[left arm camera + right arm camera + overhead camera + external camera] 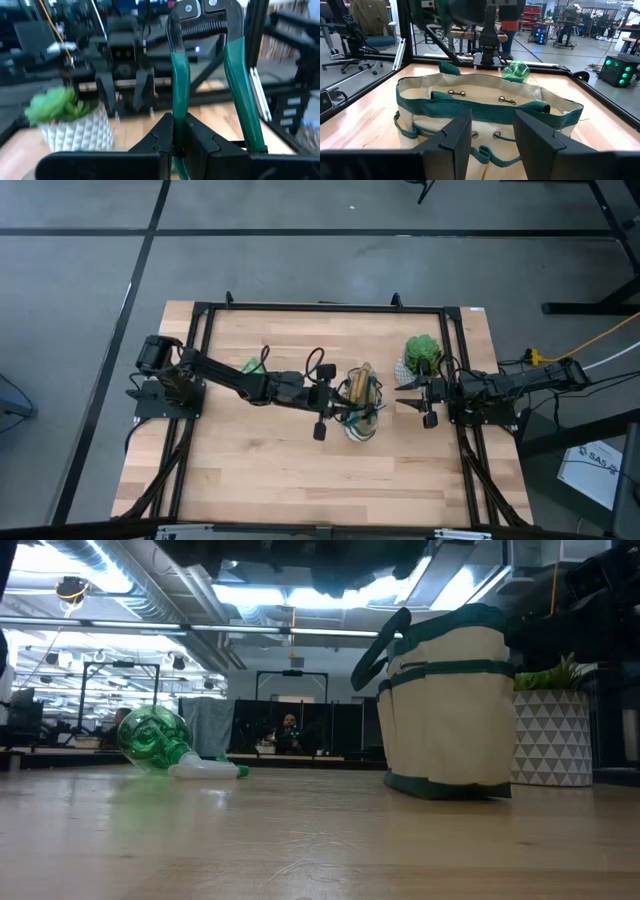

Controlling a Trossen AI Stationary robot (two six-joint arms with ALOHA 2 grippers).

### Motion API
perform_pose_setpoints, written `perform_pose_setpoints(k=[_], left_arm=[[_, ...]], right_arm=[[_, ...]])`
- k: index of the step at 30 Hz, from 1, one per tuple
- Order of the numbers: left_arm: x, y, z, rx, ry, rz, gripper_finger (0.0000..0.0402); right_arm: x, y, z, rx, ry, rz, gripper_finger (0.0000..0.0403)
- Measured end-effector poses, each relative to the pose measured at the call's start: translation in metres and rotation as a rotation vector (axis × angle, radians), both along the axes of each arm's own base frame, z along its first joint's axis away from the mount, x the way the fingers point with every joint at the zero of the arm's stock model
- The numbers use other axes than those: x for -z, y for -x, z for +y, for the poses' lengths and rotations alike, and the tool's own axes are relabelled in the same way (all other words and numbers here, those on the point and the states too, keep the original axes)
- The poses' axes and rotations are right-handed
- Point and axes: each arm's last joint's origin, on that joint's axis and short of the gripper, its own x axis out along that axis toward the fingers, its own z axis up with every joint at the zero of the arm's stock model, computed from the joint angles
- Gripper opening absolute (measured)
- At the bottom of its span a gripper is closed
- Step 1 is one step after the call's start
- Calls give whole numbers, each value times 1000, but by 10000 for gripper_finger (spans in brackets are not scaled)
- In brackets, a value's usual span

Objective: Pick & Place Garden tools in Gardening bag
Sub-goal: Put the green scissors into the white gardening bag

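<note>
The beige gardening bag [363,418] with green trim stands upright on the table's middle; it also shows in the low view [450,710] and the right wrist view [485,107]. My left gripper [336,394] is at the bag's left rim, shut on green-handled pruning shears [205,30]. My right gripper [407,393] is open and empty just right of the bag, its fingers [460,135] pointing at it. The green spray bottle [255,367] lies on its side at the far left, and also shows in the low view [155,740]. Trowel and rake cannot be made out. My left gripper pinches one green handle of the shears [178,107] between its two fingers [200,142], toward that handle's free end. The other handle [245,100] stands free beside the fingers. The shears stand upright across the fingers, pivot and spring at the top, clear of the table.
A green plant in a white patterned pot [423,352] stands just far-right of the bag, close to my right gripper; it also shows in the low view [552,735]. A dark frame [320,308] runs round the table. Bare wood lies along the near side [300,470].
</note>
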Motion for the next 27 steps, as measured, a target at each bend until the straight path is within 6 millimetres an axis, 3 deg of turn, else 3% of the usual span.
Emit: perform_pose_setpoints(k=[13,27], left_arm=[[52,-30,33,-55,11,-145,26],[57,-31,52,-94,92,-124,63]], right_arm=[[0,0,0,0,0,0,146],[0,0,0,0,0,0,146]])
